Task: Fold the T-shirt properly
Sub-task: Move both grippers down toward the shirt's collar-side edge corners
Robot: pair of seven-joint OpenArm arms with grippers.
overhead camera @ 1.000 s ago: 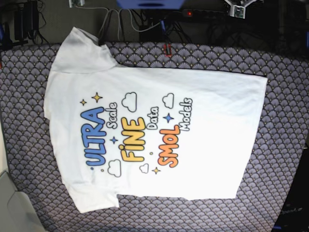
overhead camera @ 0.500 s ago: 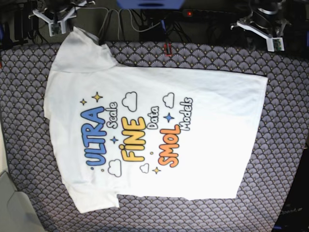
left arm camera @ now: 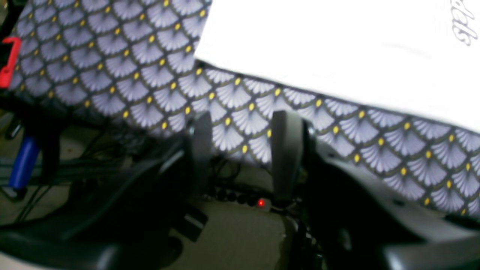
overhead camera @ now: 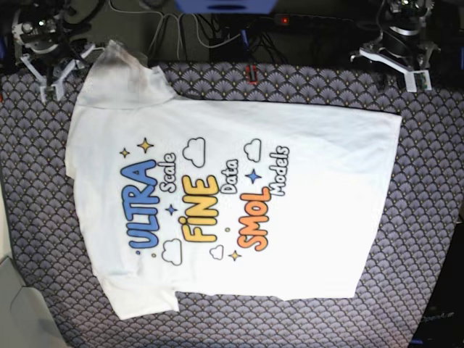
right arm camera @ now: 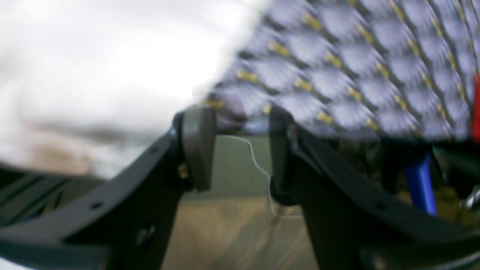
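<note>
The T-shirt [overhead camera: 232, 196] lies flat and unfolded, print side up, spread across the middle of the patterned table; one sleeve overhangs the far edge.

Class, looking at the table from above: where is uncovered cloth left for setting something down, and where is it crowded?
Bare patterned tablecloth lies right of the T-shirt hem, along the near edge below it, and in a narrow strip left of the collar side. The far edge is crowded: both tools, left and right, plus cables.

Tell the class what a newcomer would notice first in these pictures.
First, the white T-shirt spread flat, print up, across the patterned tablecloth, its blue, yellow and orange lettering near the middle. Next, the two tools at the far edge: the right tool by the sleeve, the left tool near the hem corner.
</note>
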